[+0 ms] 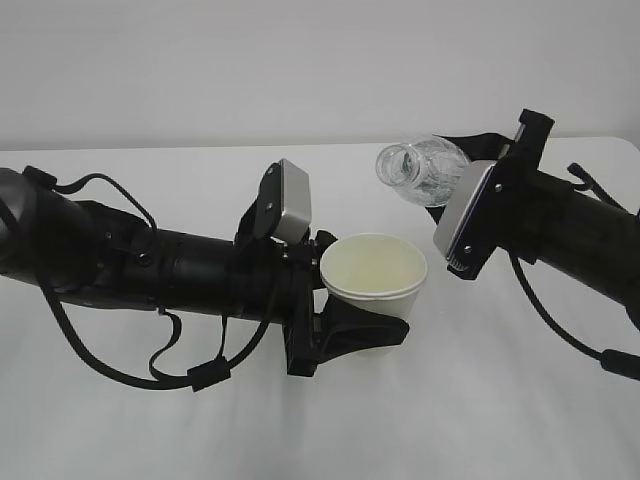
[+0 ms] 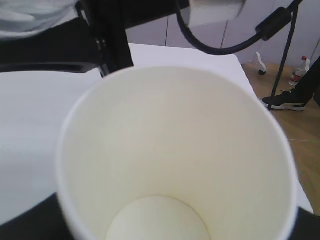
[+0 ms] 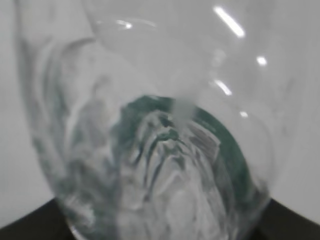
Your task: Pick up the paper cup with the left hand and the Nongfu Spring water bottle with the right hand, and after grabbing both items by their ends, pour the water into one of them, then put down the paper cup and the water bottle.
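Left hand [image 1: 345, 335] jaws pinch the upright paper cup [image 1: 373, 287] low on its body, above the white surface [image 1: 500, 400]. Right hand [image 1: 470, 170] jaws grip the Nongfu Spring water bottle [image 1: 420, 170], tipped, open neck near the cup.

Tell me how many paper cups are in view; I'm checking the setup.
1: the paper cup is held in the left gripper near the table's middle, just below the tilted bottle. None seems hidden.

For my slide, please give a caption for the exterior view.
Left gripper holds paper cup upright; right gripper tilts capless bottle toward it.
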